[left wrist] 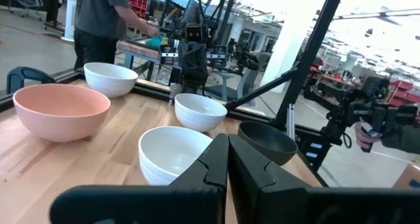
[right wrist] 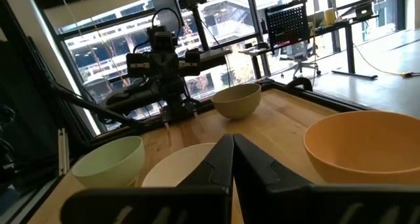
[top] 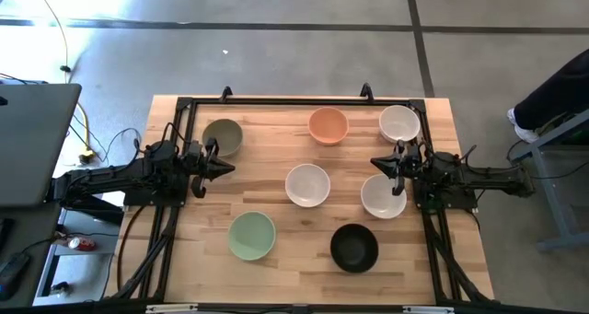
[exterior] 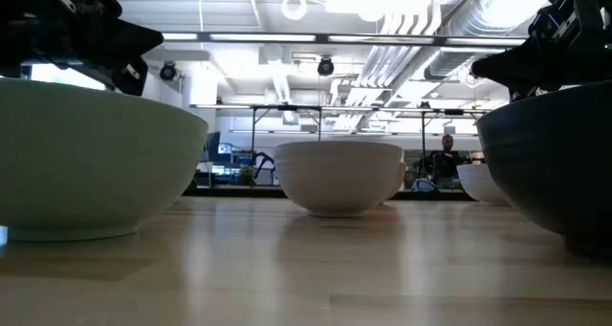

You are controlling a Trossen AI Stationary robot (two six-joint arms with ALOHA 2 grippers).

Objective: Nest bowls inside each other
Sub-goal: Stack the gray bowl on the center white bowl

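**Seven bowls lie apart on the tabletop; no nesting has begun.**

From left to right: the left gripper (top: 224, 168), fingers pressed together and empty, hangs by the left edge, just beside the olive bowl (top: 223, 136) near the far left corner. The mint bowl (top: 251, 236) sits toward the near left. A white bowl (top: 307, 185) holds the centre, with the peach bowl (top: 328, 125) at the far edge and the black bowl (top: 354, 247) at the near edge. Two further white bowls, one (top: 398, 122) near the far right corner and one (top: 383, 196) by the right edge, flank the right gripper (top: 379, 162), likewise closed on nothing. No bowl sits inside another, so by this view all the stacking remains. No brand, label or legible writing is visible.
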